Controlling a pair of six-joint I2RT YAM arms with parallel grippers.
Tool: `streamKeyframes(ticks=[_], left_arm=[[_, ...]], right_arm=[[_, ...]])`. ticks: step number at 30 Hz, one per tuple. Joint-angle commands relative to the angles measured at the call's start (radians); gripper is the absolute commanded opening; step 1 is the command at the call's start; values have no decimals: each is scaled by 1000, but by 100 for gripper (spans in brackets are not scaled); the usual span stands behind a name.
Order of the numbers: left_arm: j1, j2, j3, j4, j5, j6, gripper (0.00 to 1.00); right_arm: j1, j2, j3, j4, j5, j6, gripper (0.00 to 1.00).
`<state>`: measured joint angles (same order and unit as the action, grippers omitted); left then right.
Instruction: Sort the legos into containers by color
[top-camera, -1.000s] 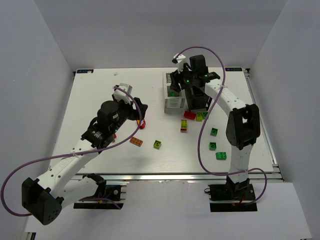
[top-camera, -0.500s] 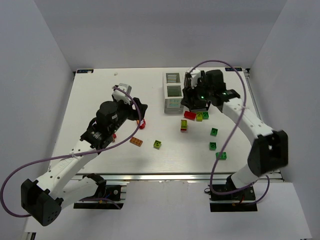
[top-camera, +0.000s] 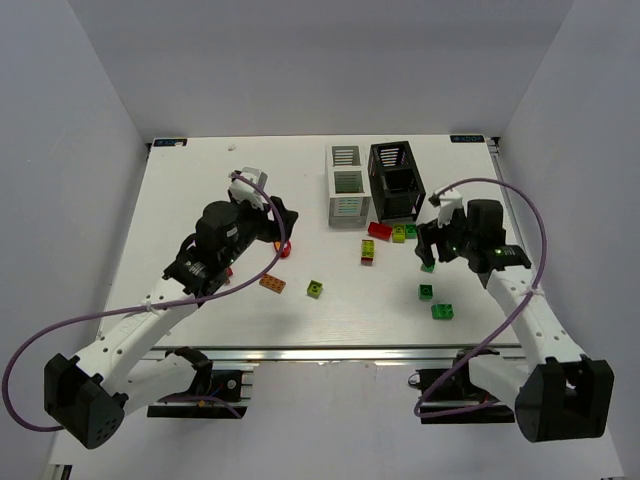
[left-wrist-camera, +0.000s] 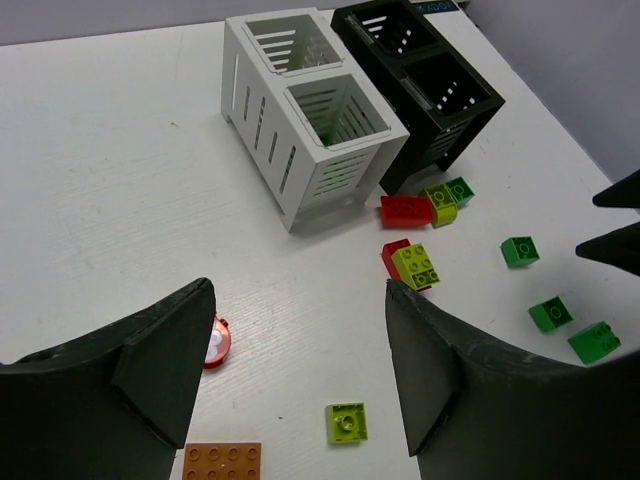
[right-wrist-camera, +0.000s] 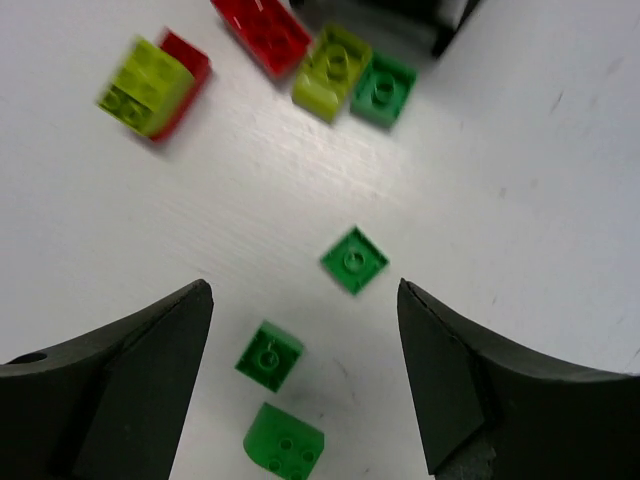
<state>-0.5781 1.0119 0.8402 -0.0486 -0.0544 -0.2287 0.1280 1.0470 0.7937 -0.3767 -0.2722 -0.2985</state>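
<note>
Closest to the arm bases, on the right of the counter: the nearest green lego, then a second green lego just beyond it, then a third green lego, all loose, flat and apart from one another. Right jaws spread wide directly over the third green lego, gripping nothing. In the right wrist view it sits bare between the two fingers, with the other two greens lower in the picture.

About as near, left of centre: an orange lego and a lime lego, close together but not touching.

Beyond the orange lego, left jaws released as well, hanging over the counter with nothing between them. By the left finger, a small red rounded piece, partly hidden.

Farther out, mid-counter: a lime-on-red pair, lime piece against red piece.

Behind that, a row of three pressed side by side: red lego, yellow-green lego, small green lego, just in front of the black container.

Farthest: white container, upright, with two compartments one behind the other, and the black container just beside it on the right. Contents of neither to be made out.
</note>
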Motion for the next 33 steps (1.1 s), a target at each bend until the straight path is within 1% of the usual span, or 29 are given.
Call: streamKeyframes(ticks=[1,4,5,8,13,14,15,16,17,19,20,21,22,23,24,25,26,27,28,29,30,31,32,33], left_arm=[[4,4,11,-7,28,2,78],[4,7,11,-7,37,2,78],[4,8,13,-7,39,2,78],[4,14,16,-11,45,2,78],[4,10,14,-10,53,2,78],[4,10,14,-8,77,2,78],[4,10,8,9,149,5,78],[3,20,-4,39,251,-3,78],[1,49,-9,76,304,-23,77],[-23,152,10,81,448,-75,76],[-54,204,26,91,479,-116,75],[-68,247,31,119,485,-160,76],[-101,270,40,153,473,-179,77],[-142,310,49,162,458,-201,77],[-190,333,77,161,423,-198,79],[-213,388,123,132,374,-169,79],[-271,451,175,118,346,-143,79],[-328,523,228,93,300,-85,80],[-377,600,285,55,266,16,80],[-412,638,316,37,275,58,82],[-423,715,367,9,295,124,83],[-434,782,393,-2,333,159,84],[-437,813,433,-10,349,211,84],[-440,841,450,-10,355,227,84]], right_arm=[[-37,51,-59,7,76,36,79],[-41,140,-70,38,103,70,79],[-41,187,-67,39,106,74,78],[-41,261,-44,45,117,93,78],[-41,314,-25,87,140,111,77],[-41,308,-19,87,149,111,77],[-42,276,-28,96,163,108,77],[-51,225,-40,111,160,104,76],[-68,197,-47,120,140,96,77],[-115,73,-63,122,67,64,76],[-158,8,-73,113,12,24,56],[-188,-60,-85,108,-43,9,47],[-209,-124,-93,93,-91,-22,26],[-221,-157,-94,85,-102,-36,13],[-243,-220,-99,85,-110,-36,10],[-264,-279,-105,84,-131,-42,9],[-274,-333,-111,82,-142,-53,11],[-290,-378,-114,67,-166,-69,15],[-313,-409,-113,46,-200,-89,20],[-321,-426,-103,30,-214,-94,26],[-339,-430,-99,9,-235,-100,30],[-359,-435,-88,1,-257,-102,37],[-367,-435,-85,-11,-265,-102,40],[-375,-435,-82,-13,-281,-103,44]])
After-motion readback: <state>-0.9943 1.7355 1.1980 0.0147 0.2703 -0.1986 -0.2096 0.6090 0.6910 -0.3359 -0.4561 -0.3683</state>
